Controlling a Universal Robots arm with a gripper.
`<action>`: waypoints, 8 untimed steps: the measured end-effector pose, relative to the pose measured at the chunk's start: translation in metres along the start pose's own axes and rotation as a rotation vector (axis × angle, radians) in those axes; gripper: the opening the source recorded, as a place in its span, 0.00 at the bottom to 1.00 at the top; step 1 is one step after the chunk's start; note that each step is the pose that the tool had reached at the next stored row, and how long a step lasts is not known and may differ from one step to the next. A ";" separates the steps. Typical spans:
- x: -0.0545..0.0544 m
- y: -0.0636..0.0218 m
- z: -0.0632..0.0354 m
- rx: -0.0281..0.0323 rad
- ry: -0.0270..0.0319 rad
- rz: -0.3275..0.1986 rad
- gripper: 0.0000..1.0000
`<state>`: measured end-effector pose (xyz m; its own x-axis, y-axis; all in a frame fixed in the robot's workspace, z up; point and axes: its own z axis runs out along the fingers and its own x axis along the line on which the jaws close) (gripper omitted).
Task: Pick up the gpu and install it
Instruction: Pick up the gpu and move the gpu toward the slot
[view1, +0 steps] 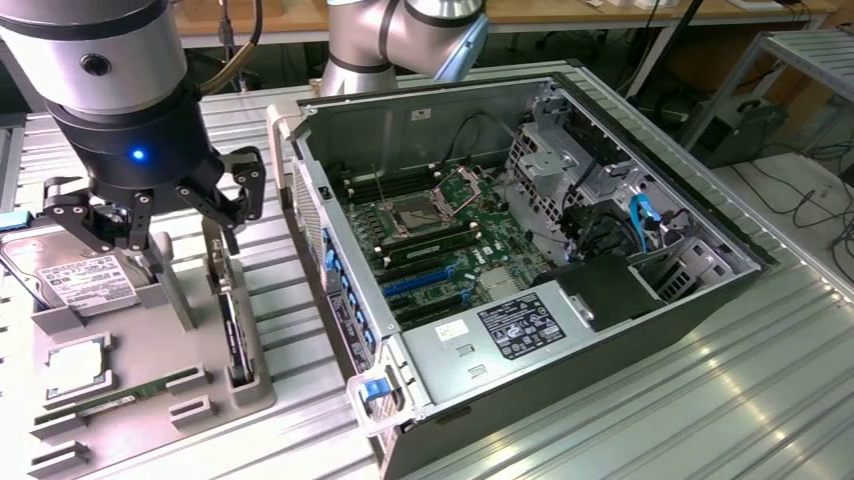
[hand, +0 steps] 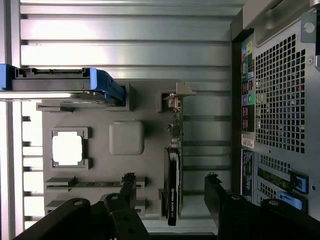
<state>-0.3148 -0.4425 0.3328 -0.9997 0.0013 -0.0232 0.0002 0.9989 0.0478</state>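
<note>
The gpu (view1: 231, 325) stands on its edge in a slot of the grey parts tray (view1: 158, 345), at the tray's side nearest the computer case (view1: 534, 250). In the wrist view the gpu (hand: 172, 187) shows edge-on, dark with a pale bracket at the far end. My gripper (view1: 151, 215) hangs open above the tray, slightly toward the exterior view's left of the card. In the wrist view the gripper (hand: 171, 197) straddles the card from above, one finger (hand: 128, 186) on each side, apart from it.
A silver hard drive (view1: 78, 280) in a blue caddy (hand: 102, 82), a square processor (view1: 78, 365) and a green memory stick (view1: 127, 397) share the tray. The open case lies on its side, its motherboard slots (view1: 427, 285) exposed. The ribbed metal table (view1: 747, 400) surrounds it.
</note>
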 end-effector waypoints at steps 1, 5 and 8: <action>-0.001 0.0000 0.0004 0.0000 -0.0001 0.000 0.66; -0.001 -0.0011 0.0015 0.0000 0.0000 0.000 0.66; -0.001 -0.0017 0.0026 0.0000 -0.0001 0.000 0.66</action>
<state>-0.3139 -0.4441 0.3302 -0.9997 0.0013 -0.0233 0.0001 0.9989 0.0479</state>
